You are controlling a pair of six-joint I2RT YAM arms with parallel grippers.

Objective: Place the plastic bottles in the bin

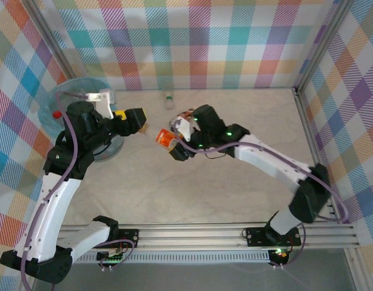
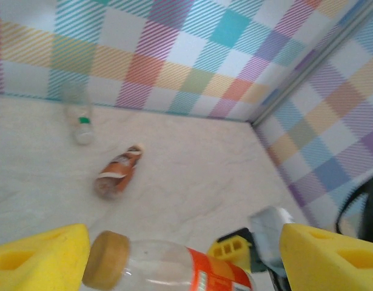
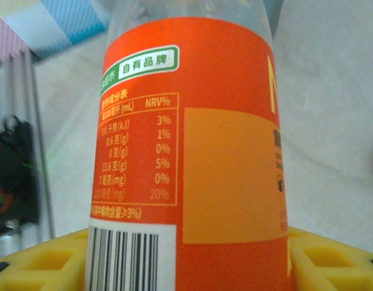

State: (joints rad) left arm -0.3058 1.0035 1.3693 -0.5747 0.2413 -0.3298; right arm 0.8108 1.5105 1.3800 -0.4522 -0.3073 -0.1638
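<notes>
My right gripper (image 1: 173,143) is shut on a clear plastic bottle (image 1: 165,138) with an orange-red label, holding it above the table's middle. In the right wrist view the bottle (image 3: 192,121) stands between the yellow fingers (image 3: 47,260) of that gripper (image 3: 192,257). Its tan-capped end (image 2: 107,259) points toward my left gripper (image 1: 144,125). That gripper (image 2: 186,267) is open, its yellow fingers (image 2: 34,257) wide on either side of the cap without touching it. The bin (image 1: 70,96), lined with a light-blue bag, stands at the far left behind the left arm.
An orange bottle (image 2: 117,173) lies on the table, and a clear bottle with a green band (image 2: 82,121) lies near the back wall (image 1: 168,99). A red-capped item (image 1: 56,113) rests inside the bin. Checked walls close the back and both sides.
</notes>
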